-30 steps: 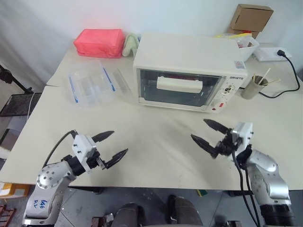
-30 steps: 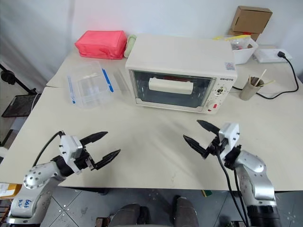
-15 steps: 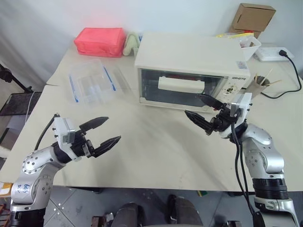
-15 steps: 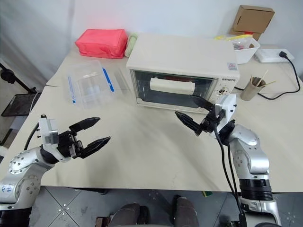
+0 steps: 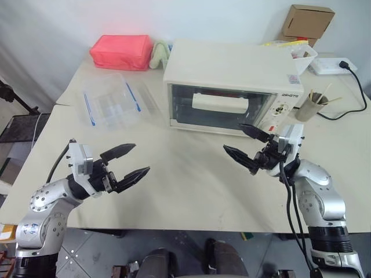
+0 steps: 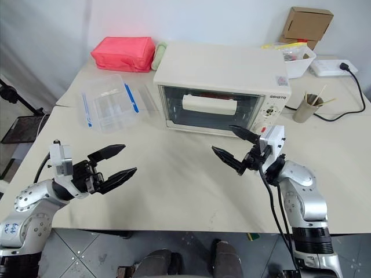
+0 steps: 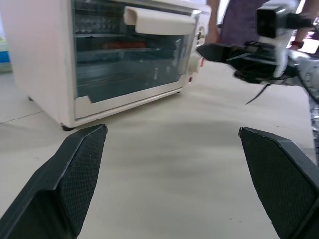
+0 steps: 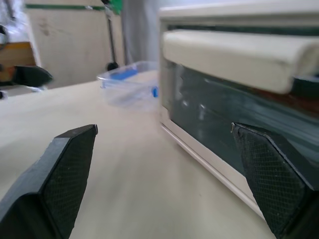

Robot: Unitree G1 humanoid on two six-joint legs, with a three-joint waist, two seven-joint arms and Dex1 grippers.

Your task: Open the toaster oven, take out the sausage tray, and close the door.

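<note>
Standing at the far middle of the table (image 5: 191, 174), the oven (image 5: 232, 87) has its door (image 5: 220, 108) shut, the white bar handle (image 5: 219, 103) across the upper part of the glass. Through the glass in the left wrist view a reddish shape lies on a rack inside, but the tray cannot be made out. The right gripper (image 5: 248, 143) hangs above the table just near of the oven's right front corner, below the knob panel, its jaws spread wide and holding nothing, not touching the door. The left gripper (image 5: 128, 163) hovers over the near left of the table, well apart from the oven, its jaws also wide and empty. A clear plastic container (image 5: 111, 105) sits left of the oven, and a pink box (image 5: 121, 52) lies at the far left.
</note>
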